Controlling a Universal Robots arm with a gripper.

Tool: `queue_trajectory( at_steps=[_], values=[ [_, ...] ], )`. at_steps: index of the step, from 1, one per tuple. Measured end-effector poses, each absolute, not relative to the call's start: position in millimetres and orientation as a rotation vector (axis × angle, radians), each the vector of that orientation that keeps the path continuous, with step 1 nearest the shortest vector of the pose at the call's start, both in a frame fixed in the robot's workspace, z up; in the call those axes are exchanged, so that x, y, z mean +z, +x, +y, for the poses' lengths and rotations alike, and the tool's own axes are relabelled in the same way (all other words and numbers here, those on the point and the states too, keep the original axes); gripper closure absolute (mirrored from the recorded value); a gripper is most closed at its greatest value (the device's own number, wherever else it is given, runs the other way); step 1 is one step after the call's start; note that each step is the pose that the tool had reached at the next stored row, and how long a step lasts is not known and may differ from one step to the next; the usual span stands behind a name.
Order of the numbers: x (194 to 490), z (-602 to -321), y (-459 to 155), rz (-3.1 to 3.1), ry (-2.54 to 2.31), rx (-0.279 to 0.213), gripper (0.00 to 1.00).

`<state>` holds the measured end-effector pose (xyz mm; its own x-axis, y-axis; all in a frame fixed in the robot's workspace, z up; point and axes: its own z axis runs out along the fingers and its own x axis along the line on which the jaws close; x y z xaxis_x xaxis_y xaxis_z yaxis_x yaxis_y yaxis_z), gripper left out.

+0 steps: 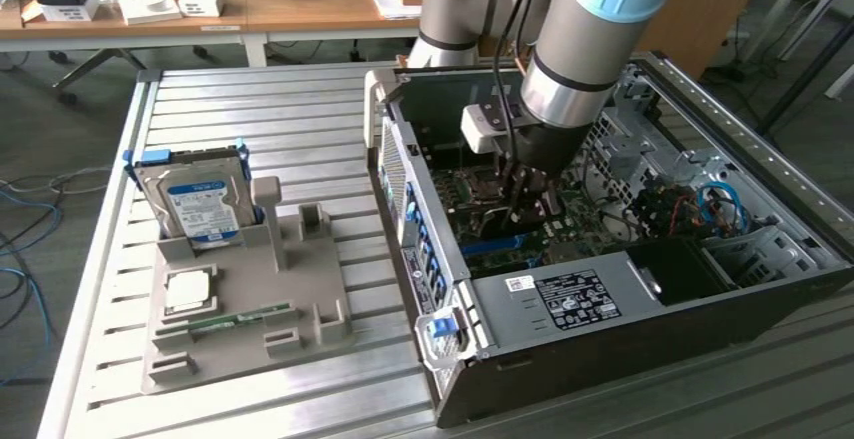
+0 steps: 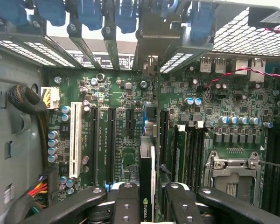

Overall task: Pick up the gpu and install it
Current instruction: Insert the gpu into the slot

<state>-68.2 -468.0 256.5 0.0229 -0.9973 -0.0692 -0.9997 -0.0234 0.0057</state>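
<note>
Inside the open computer case, my gripper reaches down over the green motherboard. It is shut on the gpu, a slim dark card seen edge-on between the two black fingers in the wrist view, with a green logo on it. The card's light grey bracket sits at the case's rear slot openings. The card runs along the motherboard between the long black expansion slots; I cannot tell whether it is seated in one.
A grey fixture at the exterior view's left holds the blue-framed hard drive, a green memory stick and a silver square chip. Near the card are a white slot, the processor socket and cable bundles.
</note>
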Motion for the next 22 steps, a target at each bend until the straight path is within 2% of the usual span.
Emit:
queue_trajectory(
  at_steps=[22],
  values=[
    [255.7, -468.0, -68.3, 2.164, -2.214, 0.083, 0.74]
  ],
)
